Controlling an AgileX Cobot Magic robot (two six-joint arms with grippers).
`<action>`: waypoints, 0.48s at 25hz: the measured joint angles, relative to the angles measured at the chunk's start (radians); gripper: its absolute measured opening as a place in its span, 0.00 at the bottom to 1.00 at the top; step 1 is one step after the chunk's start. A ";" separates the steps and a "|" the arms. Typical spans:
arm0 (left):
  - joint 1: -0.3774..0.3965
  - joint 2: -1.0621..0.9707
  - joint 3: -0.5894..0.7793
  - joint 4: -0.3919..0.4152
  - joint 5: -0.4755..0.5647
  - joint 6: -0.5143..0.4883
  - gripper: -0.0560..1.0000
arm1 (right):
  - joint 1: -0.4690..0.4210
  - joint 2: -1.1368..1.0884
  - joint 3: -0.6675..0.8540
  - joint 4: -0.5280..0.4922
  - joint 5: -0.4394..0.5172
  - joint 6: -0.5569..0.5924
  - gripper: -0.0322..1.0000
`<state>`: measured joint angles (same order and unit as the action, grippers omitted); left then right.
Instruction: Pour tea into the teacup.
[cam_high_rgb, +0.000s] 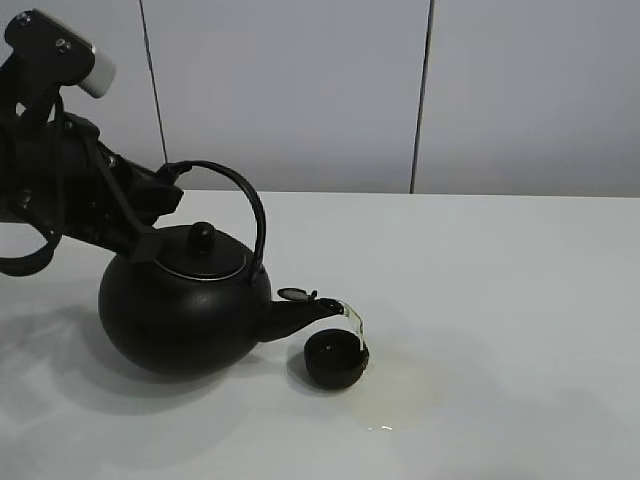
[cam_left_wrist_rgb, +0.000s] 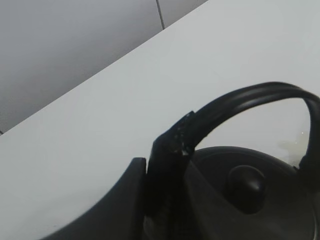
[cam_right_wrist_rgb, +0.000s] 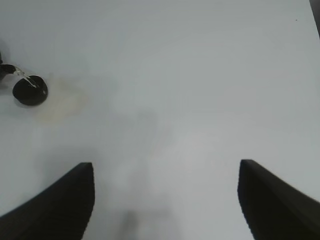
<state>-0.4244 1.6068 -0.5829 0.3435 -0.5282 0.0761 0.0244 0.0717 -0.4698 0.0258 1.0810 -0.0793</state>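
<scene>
A big round black kettle (cam_high_rgb: 180, 310) is tilted with its spout over a small black teacup (cam_high_rgb: 336, 360) on the white table (cam_high_rgb: 500, 300). A thin stream of pale tea (cam_high_rgb: 353, 320) runs from the spout into the cup. My left gripper (cam_high_rgb: 160, 205) is shut on the kettle's arched handle (cam_left_wrist_rgb: 240, 102) near its rear end. The right wrist view shows my right gripper (cam_right_wrist_rgb: 165, 200) open and empty above bare table, with the teacup (cam_right_wrist_rgb: 30, 90) far off. The right arm is out of the exterior high view.
A faint yellowish wet patch (cam_high_rgb: 385, 405) lies on the table beside the teacup; it also shows in the right wrist view (cam_right_wrist_rgb: 65, 105). A grey panelled wall (cam_high_rgb: 300, 90) stands behind the table.
</scene>
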 joint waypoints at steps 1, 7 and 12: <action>0.000 0.000 0.000 -0.001 0.000 0.000 0.18 | 0.000 0.000 0.000 0.000 0.000 0.000 0.56; 0.000 0.000 0.000 -0.049 0.000 -0.004 0.18 | 0.000 0.000 0.000 0.000 0.000 0.001 0.56; 0.000 0.000 0.000 -0.110 -0.002 -0.033 0.18 | 0.000 0.000 0.000 0.000 -0.001 0.001 0.56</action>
<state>-0.4244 1.6068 -0.5829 0.2337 -0.5302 0.0431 0.0244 0.0717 -0.4698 0.0258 1.0800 -0.0786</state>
